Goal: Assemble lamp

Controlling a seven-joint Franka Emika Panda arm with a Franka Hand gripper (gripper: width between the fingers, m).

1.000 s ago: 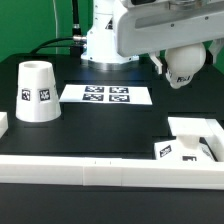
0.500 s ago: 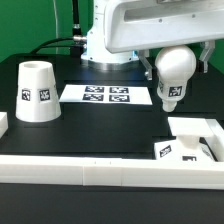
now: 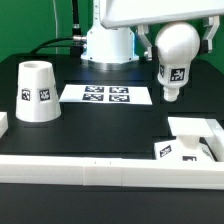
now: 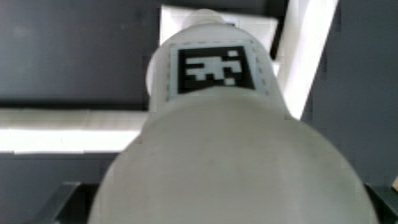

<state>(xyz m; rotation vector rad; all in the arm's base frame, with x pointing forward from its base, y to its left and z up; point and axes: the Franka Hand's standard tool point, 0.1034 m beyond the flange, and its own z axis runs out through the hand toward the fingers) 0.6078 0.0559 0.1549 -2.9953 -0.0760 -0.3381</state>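
Currently, three lamp parts are showing.

Item one: the bulb (image 3: 172, 52) is hanging well above the black counter (image 3: 110, 125), toward the exterior view's right. The jaws are clamping its round head and its narrow stem is pointing down.

Item two: the base (image 3: 196, 138) is sitting on the counter at the exterior view's right edge, lower in the picture than the bulb.

Item three: the shade (image 3: 36, 92) is standing wide end down at the exterior view's left, well apart from both. The marker board (image 3: 105, 95) is lying flat beyond them.

Handling: the step looks like bringing the bulb to the base. It is calling for an upright stem, centring over the base's middle, and a straight, slow descent before any turning.

Materials: all three parts are looking like hard, matte white plastic, each bearing a black-and-white tag (image 4: 221, 70). The bulb is smooth and domed, the base low, square and sloped, the shade a tapered cup.
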